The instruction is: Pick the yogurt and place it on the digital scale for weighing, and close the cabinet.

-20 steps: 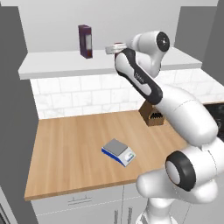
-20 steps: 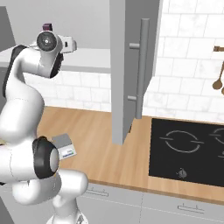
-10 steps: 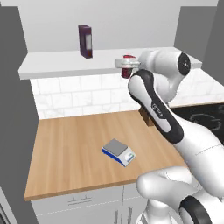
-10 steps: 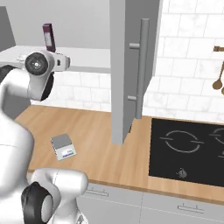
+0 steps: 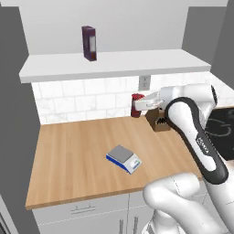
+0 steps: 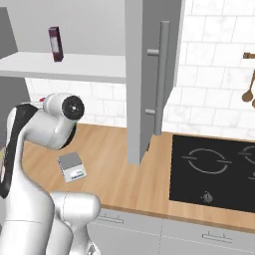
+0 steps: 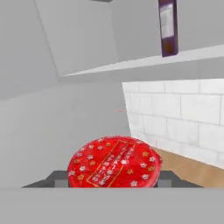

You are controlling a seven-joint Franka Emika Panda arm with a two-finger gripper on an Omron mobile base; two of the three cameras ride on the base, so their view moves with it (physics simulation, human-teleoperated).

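Above the worktop (image 5: 73,155), yogurt carried in mid-air

Robot's fingers (image 5: 138,104) are clamped on the yogurt (image 5: 136,104), holding it upright below the shelf (image 5: 114,64) and near the tiled wall, probably so nothing spills on its way down to the scale (image 5: 124,158). Cabinet door (image 6: 149,74) stands open.

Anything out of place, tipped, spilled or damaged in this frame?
Nothing stands out. The gripper holds the yogurt upright above the counter, the purple carton stands upright on the cabinet shelf, and the digital scale lies flat on the counter. Nothing looks spilled.
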